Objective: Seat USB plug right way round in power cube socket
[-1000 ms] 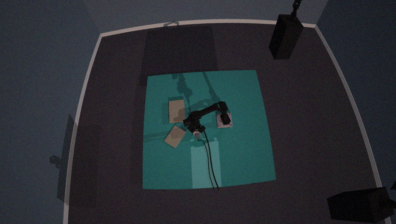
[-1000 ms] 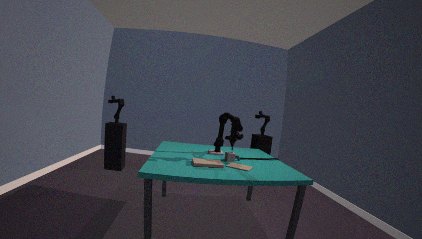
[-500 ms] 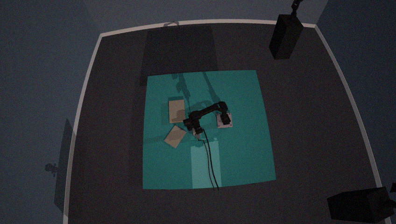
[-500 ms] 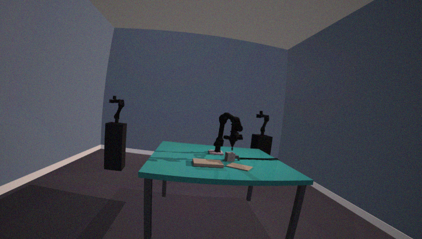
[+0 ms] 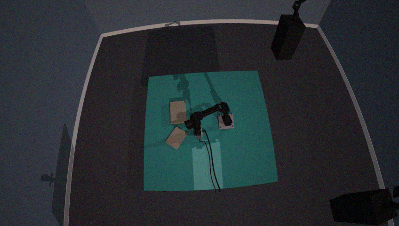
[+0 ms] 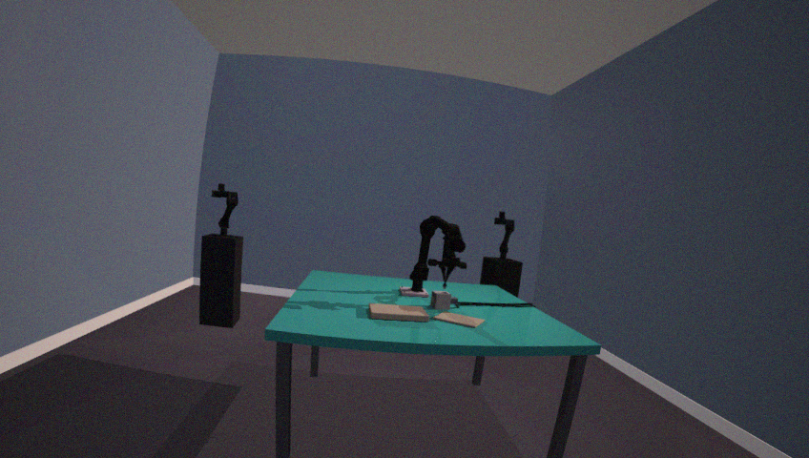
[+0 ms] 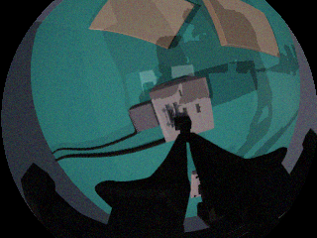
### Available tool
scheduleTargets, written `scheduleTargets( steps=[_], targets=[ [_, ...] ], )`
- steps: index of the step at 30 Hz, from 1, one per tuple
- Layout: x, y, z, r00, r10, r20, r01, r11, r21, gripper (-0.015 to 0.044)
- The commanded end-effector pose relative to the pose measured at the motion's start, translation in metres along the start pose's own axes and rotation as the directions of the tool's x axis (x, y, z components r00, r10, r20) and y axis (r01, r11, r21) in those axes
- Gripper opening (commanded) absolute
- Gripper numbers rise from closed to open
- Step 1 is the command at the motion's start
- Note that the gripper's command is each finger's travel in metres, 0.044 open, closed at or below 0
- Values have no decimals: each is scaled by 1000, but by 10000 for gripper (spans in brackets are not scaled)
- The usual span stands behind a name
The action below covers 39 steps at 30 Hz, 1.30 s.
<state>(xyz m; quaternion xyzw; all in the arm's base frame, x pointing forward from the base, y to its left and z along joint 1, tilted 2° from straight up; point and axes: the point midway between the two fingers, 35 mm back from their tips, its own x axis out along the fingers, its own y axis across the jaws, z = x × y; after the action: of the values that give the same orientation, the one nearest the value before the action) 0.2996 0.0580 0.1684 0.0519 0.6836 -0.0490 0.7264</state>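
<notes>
The pale power cube (image 7: 205, 119) (image 6: 441, 301) stands on the teal table (image 5: 240, 157) (image 6: 351, 337), with its slotted top facing up in the wrist view. My gripper (image 7: 185, 137) (image 6: 445, 282) is shut on the small black USB plug (image 7: 182, 123) and points down over the cube. In the exterior view, the fingertips are a little above the cube's top. The plug covers part of the top, and which way round it is turned is too dark to tell. In the top view, the arm hides most of the cube.
A grey block (image 7: 144, 118) (image 5: 198, 137) sits against the cube's side, with a thin black cable. A thicker cable (image 7: 114, 153) (image 5: 211, 157) runs beside it. Two tan slabs (image 5: 178, 111) (image 5: 176, 137) lie near the cube. The arm's pale base plate (image 5: 221, 125) is on its other side.
</notes>
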Motion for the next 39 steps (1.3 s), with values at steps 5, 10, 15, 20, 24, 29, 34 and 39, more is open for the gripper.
scheduleTargets(
  steps=[5,10,15,20,24,29,34,39],
  targets=[
    [0,0,0,1000,0,1,0,979,204,0],
    [0,0,0,1000,0,1,-1,944,330,0],
    [0,0,0,1000,0,1,-1,893,451,0],
    [0,0,0,1000,0,1,-1,826,563,0],
    [0,0,0,1000,0,1,-1,763,647,0],
    [0,0,0,1000,0,1,-1,672,741,0],
    [0,0,0,1000,0,1,-1,569,822,0],
    [0,0,0,1000,0,1,-1,457,889,0]
  ],
)
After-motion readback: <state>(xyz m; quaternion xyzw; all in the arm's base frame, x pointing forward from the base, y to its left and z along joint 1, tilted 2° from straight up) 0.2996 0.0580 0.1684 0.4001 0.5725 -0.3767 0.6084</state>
